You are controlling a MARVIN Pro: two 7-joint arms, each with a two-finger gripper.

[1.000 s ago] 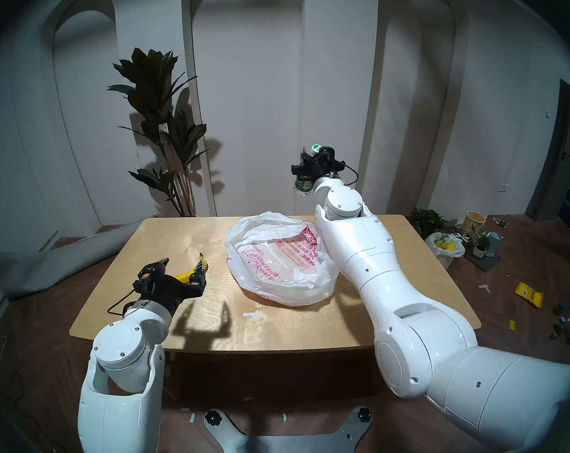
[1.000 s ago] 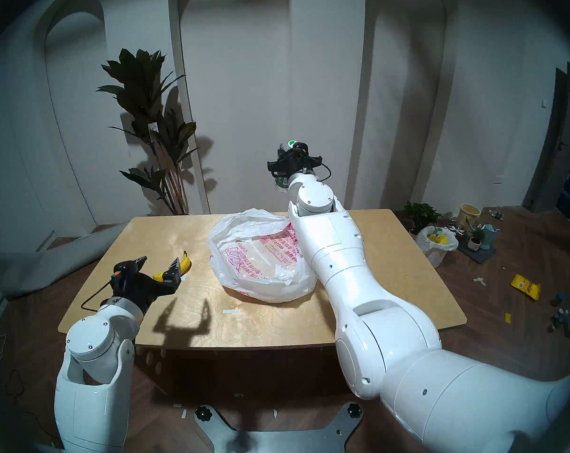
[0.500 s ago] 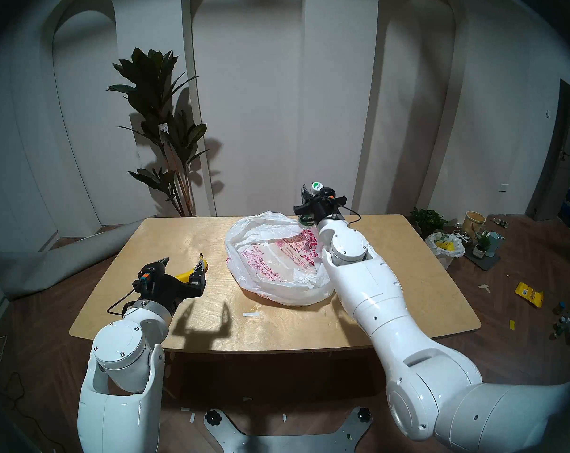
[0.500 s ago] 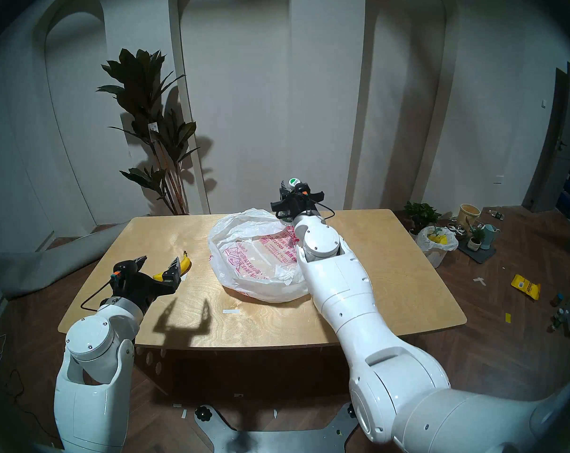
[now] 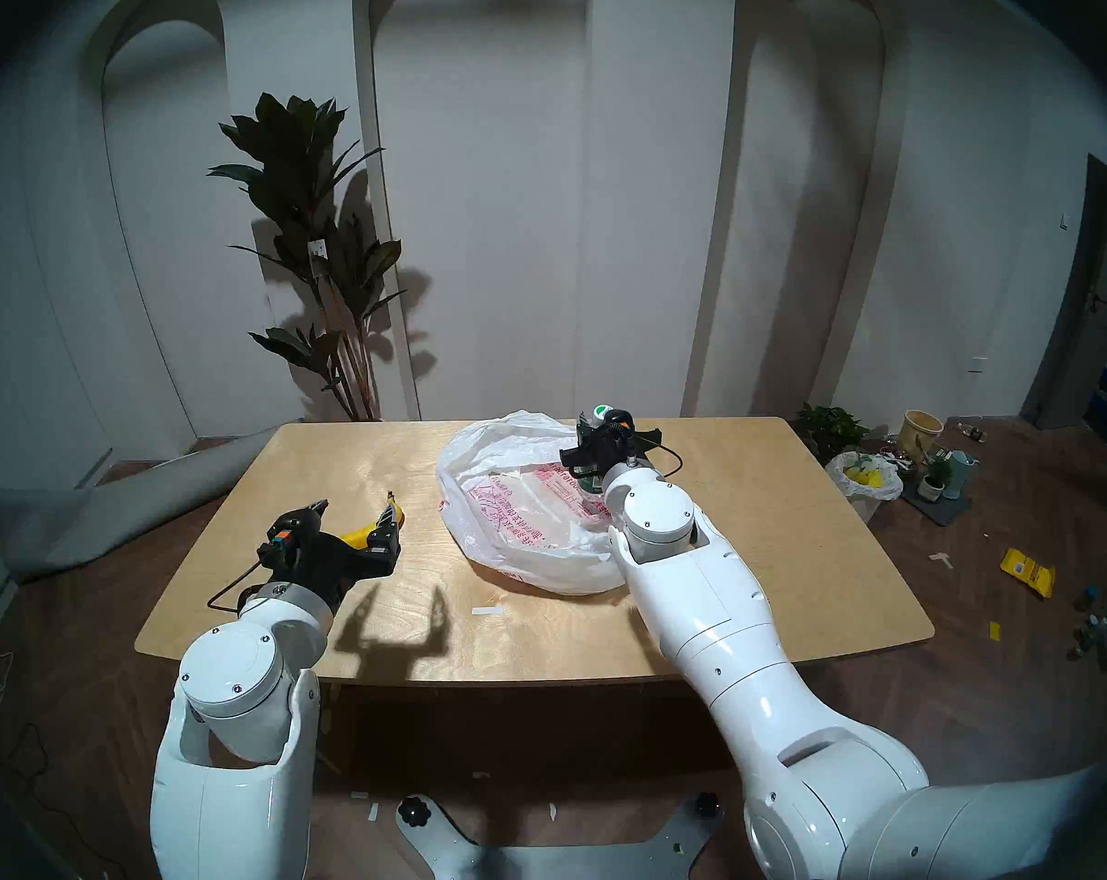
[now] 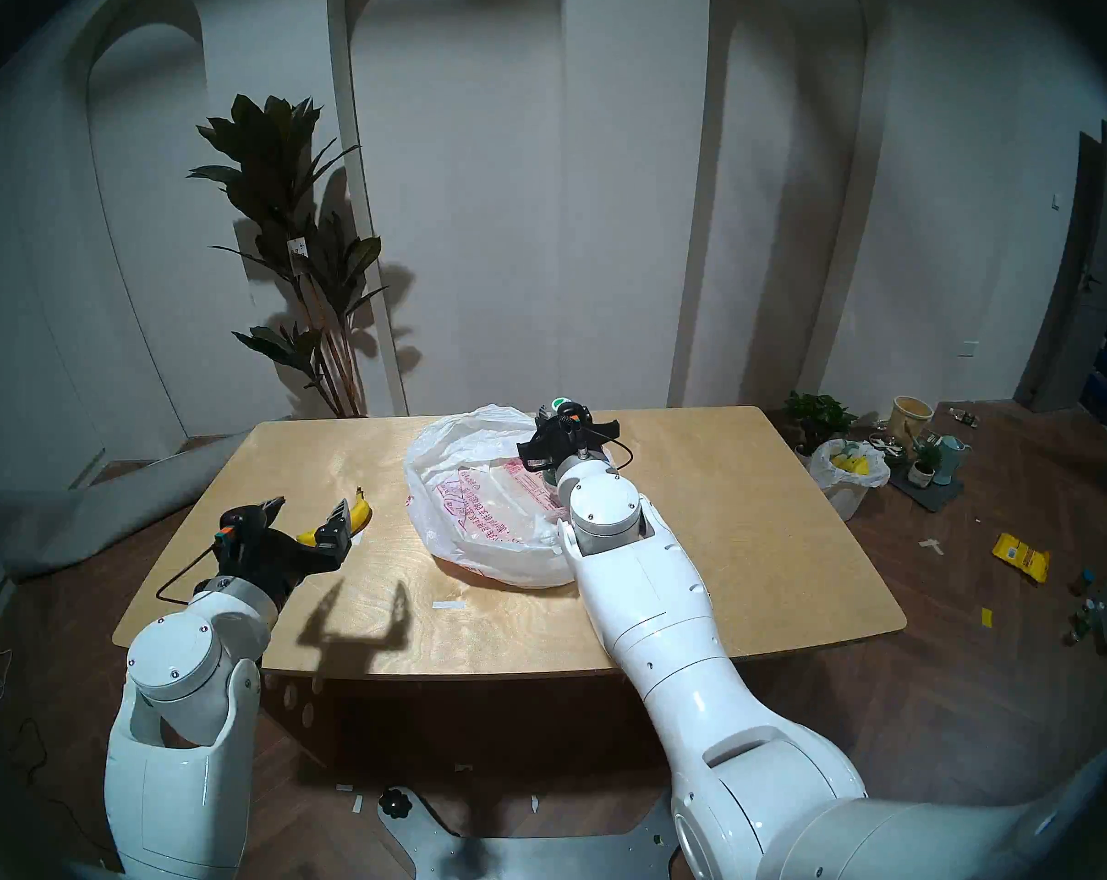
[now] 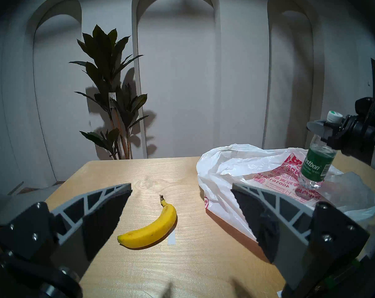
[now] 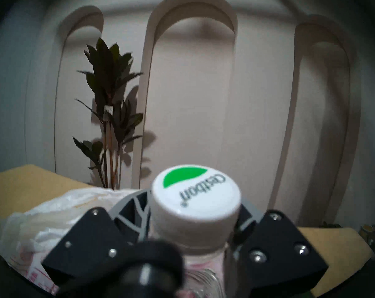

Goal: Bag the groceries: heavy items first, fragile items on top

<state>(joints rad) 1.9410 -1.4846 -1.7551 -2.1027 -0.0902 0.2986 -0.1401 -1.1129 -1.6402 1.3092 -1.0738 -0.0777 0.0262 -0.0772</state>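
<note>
Left wrist view: right gripper (image 7: 330, 133) clamps the bottle (image 7: 317, 162) upright by its neck over the bag (image 7: 231, 172), likely for a base-first landing; left gripper (image 7: 181, 195) gapes empty toward the banana (image 7: 152, 228).

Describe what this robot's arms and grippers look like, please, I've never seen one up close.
Both arms are glossy white, rounded shells with small dark screw dots and a silver wrist ring. Each ends in a black gripper, the left gripper and the right gripper, fed by a thin black looping cable. The jaws are grey triangular lattice fingers with black pads; an orange-and-teal connector sits on the left one.
</note>
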